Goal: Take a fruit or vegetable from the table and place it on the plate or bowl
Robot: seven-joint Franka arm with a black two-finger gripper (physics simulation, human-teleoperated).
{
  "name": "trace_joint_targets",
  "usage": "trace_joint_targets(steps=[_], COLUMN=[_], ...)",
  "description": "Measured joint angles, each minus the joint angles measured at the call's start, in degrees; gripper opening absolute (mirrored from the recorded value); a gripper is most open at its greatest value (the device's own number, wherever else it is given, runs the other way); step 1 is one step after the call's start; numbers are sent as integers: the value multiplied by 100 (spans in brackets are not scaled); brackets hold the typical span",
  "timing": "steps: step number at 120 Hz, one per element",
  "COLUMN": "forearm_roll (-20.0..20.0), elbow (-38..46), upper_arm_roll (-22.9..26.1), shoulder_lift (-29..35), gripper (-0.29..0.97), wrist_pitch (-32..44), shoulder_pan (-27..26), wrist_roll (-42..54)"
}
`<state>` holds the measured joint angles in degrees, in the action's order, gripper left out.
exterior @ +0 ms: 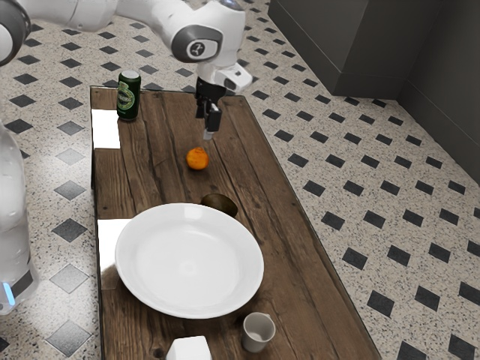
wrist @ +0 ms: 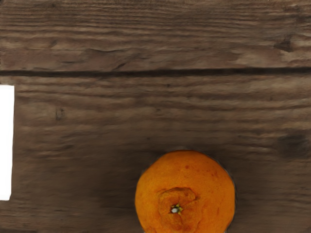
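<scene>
**Orange [exterior: 196,158] waits just under the raised pincer [exterior: 210,126]**

Wood-grain worktop [exterior: 300,285] carries the fruit stem-end up, between the green can [exterior: 128,95] and the white plate [exterior: 150,232] and apart from both. The pincer hangs above the orange, not touching it. Whether it is released or clenched cannot be told. In the wrist view the orange [wrist: 185,191] lies close beneath the hand. It is round with no long axis, so I judge a near-straight descent will do.

A home kitchen or dining corner, by the look of it.
A plank table [exterior: 300,247] stands on speckled floor tiles [exterior: 390,172] with black diamond insets. It carries a white plate [exterior: 187,262], a green drink can [exterior: 128,95], a small cup [exterior: 257,331] and an orange [exterior: 196,158]. The dark grey units [exterior: 352,37] behind may be cabinets.
</scene>
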<state>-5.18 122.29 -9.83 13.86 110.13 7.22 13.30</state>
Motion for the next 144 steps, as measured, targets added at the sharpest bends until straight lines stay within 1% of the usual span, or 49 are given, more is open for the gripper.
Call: trace_joint_targets(steps=[14,42,90,144], forearm_roll=[37,57,61,159], elbow=[130,466,673,986], upper_arm_roll=[5,15,8,-2], shoulder_lift=[21,344,322,184], gripper=[68,68,68,68], wrist_pitch=[168,282,367,658], shoulder_pan=[-1,-10,-45,-45], wrist_roll=[-13,-29,-19,-10])
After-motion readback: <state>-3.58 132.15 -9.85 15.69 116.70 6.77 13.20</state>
